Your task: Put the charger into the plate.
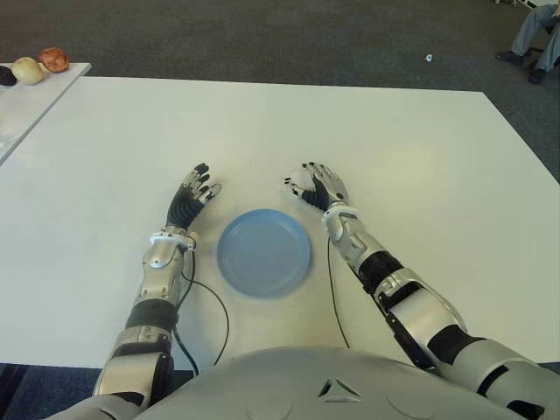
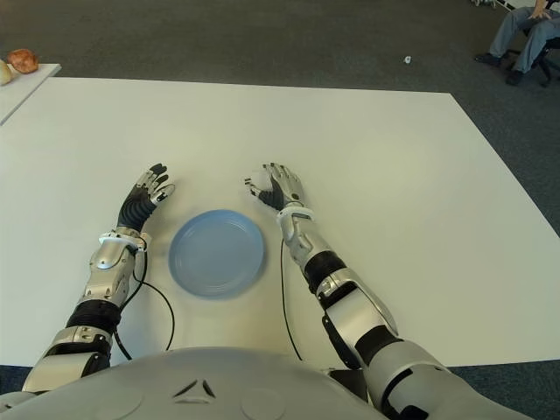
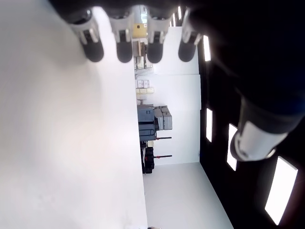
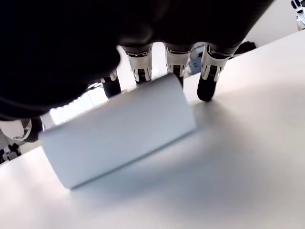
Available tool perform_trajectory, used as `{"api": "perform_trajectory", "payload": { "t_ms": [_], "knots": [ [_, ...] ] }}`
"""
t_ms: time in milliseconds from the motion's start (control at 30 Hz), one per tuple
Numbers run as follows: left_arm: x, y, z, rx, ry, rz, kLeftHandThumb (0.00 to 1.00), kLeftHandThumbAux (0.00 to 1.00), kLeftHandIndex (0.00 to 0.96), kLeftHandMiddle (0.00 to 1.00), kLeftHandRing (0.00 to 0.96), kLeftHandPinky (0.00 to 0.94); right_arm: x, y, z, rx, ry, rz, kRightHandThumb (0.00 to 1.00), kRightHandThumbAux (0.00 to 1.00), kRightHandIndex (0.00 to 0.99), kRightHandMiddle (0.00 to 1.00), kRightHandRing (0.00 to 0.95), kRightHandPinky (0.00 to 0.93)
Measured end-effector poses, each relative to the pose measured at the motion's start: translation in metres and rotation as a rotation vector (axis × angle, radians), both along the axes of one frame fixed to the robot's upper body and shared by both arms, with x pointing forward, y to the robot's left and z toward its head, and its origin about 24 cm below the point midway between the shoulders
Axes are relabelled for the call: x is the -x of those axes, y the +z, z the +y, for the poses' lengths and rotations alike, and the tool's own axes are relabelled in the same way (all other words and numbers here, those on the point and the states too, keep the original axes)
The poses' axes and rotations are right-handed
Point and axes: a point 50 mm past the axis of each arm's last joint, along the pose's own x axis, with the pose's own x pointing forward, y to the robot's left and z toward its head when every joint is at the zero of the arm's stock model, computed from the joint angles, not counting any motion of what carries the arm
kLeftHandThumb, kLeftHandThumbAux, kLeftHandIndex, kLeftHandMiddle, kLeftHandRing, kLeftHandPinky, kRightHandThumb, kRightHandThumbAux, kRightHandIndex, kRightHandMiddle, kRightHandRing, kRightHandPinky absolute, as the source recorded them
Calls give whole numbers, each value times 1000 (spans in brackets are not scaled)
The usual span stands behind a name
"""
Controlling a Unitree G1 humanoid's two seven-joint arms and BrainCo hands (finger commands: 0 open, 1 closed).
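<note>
Desk (image 1: 394, 149) carries the blue plate (image 1: 263, 252) between our arms. Just beyond its far right rim our right hand (image 1: 313, 185) is at the white charger (image 4: 121, 136), long axis across the palm; left hand (image 1: 194, 194) lies spread, empty.

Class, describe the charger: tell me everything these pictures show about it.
The charger is a plain white block with rounded edges and a smooth, plastic-looking shell; no cable or prongs show. It lies on the white table, just beyond the blue plate on the robot's right. The right hand is at it. Whether its fingers grip it cannot be told.
</note>
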Motion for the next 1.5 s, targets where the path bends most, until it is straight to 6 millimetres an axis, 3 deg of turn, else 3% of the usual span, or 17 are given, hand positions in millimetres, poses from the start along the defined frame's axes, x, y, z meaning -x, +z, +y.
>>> {"api": "perform_trajectory", "payload": {
  "t_ms": [433, 1500],
  "knots": [
    [0, 0, 0, -1, 1, 1, 0, 582, 0, 21, 0, 0, 0, -1, -11, 7, 118, -60, 235, 300, 0, 0, 0, 0],
    [0, 0, 1, -3, 0, 2, 0, 576, 0, 29, 2, 0, -2, -2, -16, 27, 142, -64, 230, 285, 0, 0, 0, 0]
  ]
}}
